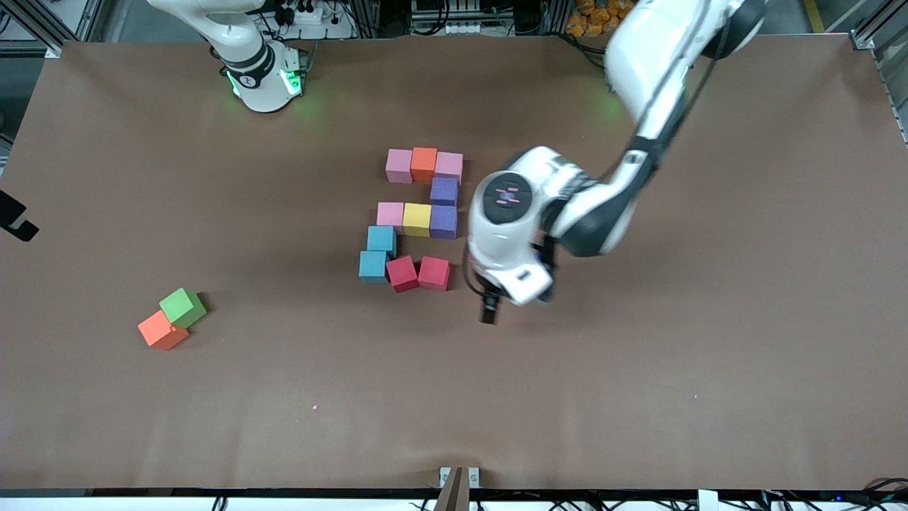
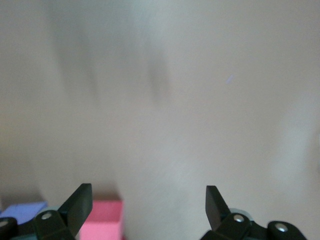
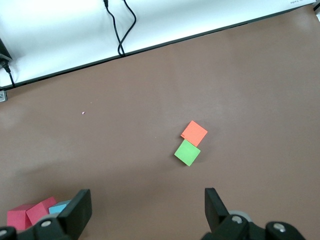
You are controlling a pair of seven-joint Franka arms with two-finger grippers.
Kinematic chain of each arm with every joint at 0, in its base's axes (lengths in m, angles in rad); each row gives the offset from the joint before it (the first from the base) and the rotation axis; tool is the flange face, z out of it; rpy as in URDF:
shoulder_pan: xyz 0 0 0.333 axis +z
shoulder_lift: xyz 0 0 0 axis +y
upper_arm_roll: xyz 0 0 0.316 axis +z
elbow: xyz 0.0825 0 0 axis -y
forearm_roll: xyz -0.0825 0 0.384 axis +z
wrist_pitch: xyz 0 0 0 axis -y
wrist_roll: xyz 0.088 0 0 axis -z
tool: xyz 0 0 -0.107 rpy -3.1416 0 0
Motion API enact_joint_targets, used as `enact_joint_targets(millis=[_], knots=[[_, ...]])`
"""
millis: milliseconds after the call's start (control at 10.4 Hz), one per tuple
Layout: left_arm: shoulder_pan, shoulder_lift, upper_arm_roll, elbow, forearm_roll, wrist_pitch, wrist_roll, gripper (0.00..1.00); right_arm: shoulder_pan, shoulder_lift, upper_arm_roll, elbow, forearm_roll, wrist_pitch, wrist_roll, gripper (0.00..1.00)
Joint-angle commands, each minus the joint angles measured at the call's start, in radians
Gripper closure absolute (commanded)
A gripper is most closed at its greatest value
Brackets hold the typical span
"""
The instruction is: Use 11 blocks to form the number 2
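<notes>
Spare cubes: green cube point(image 1: 183, 306) touching a loose orange cube point(image 1: 162, 331), near the right arm's end of the table
Right gripper point(image 3: 145, 210): raised, released, holding nothing; this arm waits
Number 2 point(image 1: 417, 219): eleven blocks at the table's middle; one red block point(image 1: 402, 273) sits skewed
Left gripper point(image 1: 489, 312): released, empty, just beside the bottom row
Risk: a careless move could knock the bottom row apart
</notes>
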Motion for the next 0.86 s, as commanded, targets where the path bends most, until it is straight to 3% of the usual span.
enact_joint_targets(millis=[0, 479, 766], knots=[[0.121, -0.084, -0.006, -0.038, -0.038, -0.023, 0.118, 0.0, 0.001, 0.005, 0.001, 0.009, 0.003, 0.002, 0.004, 0.0], [0.295, -0.157, -0.006, -0.04, -0.057, -0.08, 0.37, 0.0, 0.001, 0.005, 0.001, 0.009, 0.003, 0.002, 0.004, 0.0], [0.382, -0.253, -0.006, -0.119, -0.144, -0.156, 0.56, 0.0, 0.001, 0.007, 0.001, 0.009, 0.003, 0.003, 0.004, 0.0]])
